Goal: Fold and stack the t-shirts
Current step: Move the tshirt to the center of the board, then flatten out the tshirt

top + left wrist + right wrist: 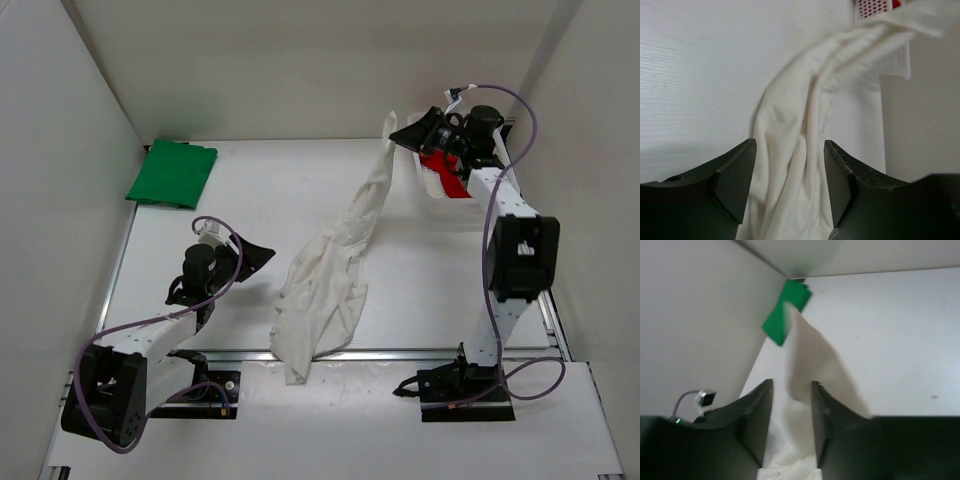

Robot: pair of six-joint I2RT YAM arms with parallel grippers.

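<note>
white shirt (325, 280), the largest of the three, runs as a twisted rope from the upper right of the overhead frame down to the lower centre. there it bunches at the near edge of the table (250, 190), and a tip reaches over that edge. its top end rises to the right hand (400, 132), which hovers by the mesh basket (432, 190). the wrist view shows cloth between jaws set narrowly apart, but we cannot tell whether they pinch it or merely stand round it. the left hand (255, 255) is wide open and empty, just beside the bunched lower part. the green shirt (172, 172) lies folded at upper left, and the red shirt (447, 172) sits in the basket under the right arm.

we judge the white shirt light, soft and without stiffness. it sags, twists and drags rather than sliding flat, and a single layer can slip from a shallow pinch. we would take hold at a hem corner or shoulder seam, where doubled cloth gives more to bite, with one hand at each end to spread it.
</note>
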